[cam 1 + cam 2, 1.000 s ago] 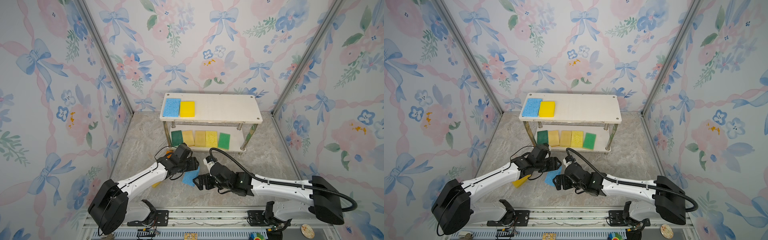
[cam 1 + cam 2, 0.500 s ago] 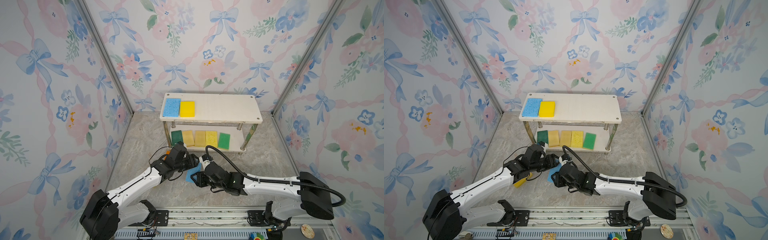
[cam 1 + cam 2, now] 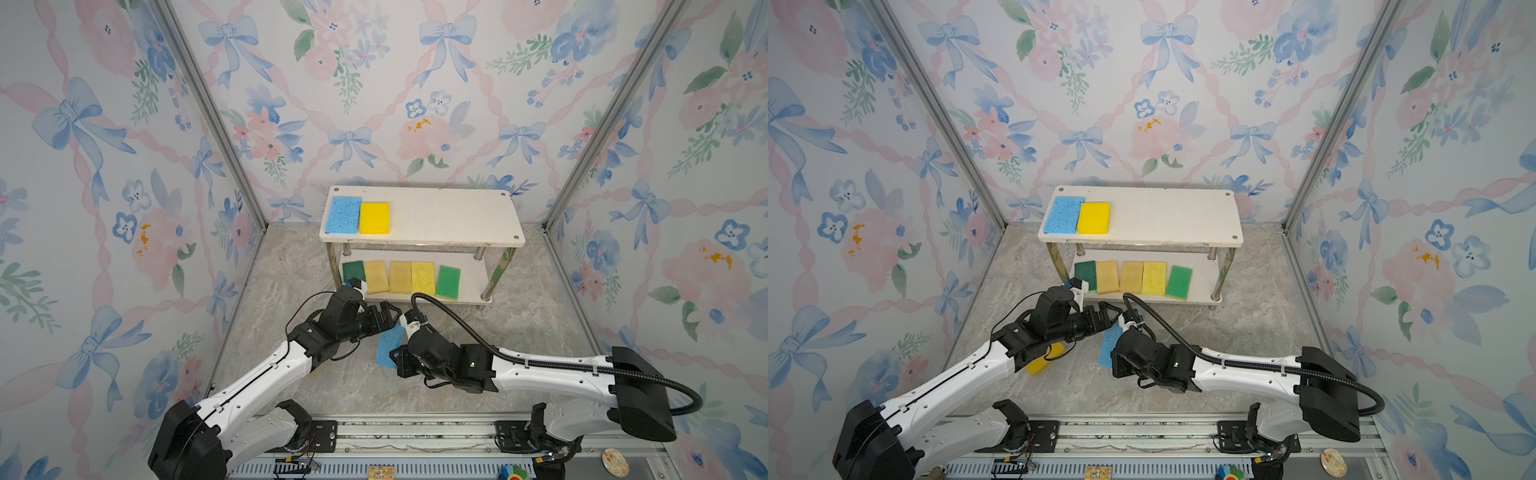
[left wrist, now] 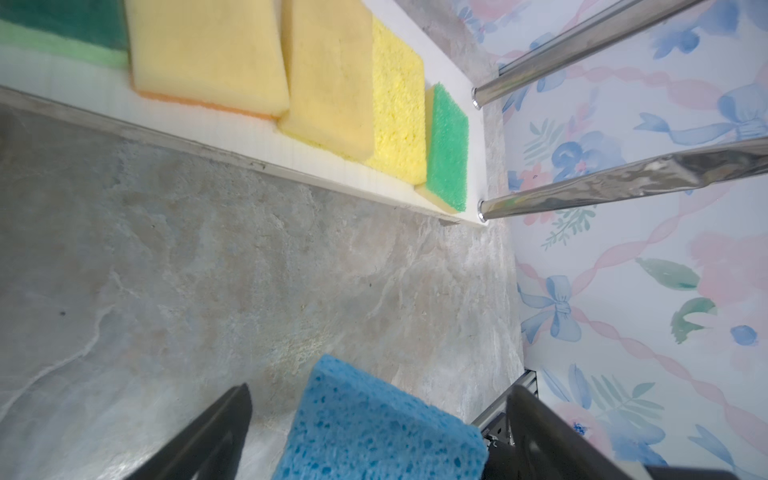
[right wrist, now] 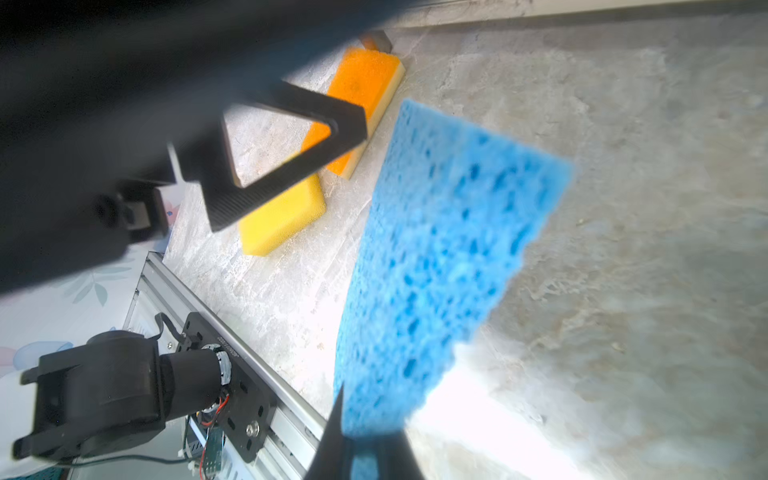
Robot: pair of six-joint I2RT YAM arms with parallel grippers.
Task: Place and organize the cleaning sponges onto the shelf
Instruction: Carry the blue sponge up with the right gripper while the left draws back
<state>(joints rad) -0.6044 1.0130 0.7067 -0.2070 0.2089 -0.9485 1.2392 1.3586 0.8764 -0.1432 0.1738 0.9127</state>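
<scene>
Right gripper (image 5: 363, 451) is clamped on one short end of the loose blue sponge (image 3: 390, 345), which is tilted on edge over the marble floor (image 3: 299, 274) just in front of the shelf (image 3: 449, 216). Left gripper (image 4: 379, 390) has its jaws wide apart around the sponge's other end. Top board: second blue sponge (image 3: 343, 215) beside bright yellow sponge (image 3: 374, 217) at the left end; lower board row: dark green sponge (image 3: 353, 271), two tan sponges (image 3: 376, 276), pale yellow sponge (image 3: 422, 278), light green sponge (image 3: 448, 282); orange sponge (image 5: 365, 83) and floor yellow sponge (image 5: 282, 216) lie under the left arm.
</scene>
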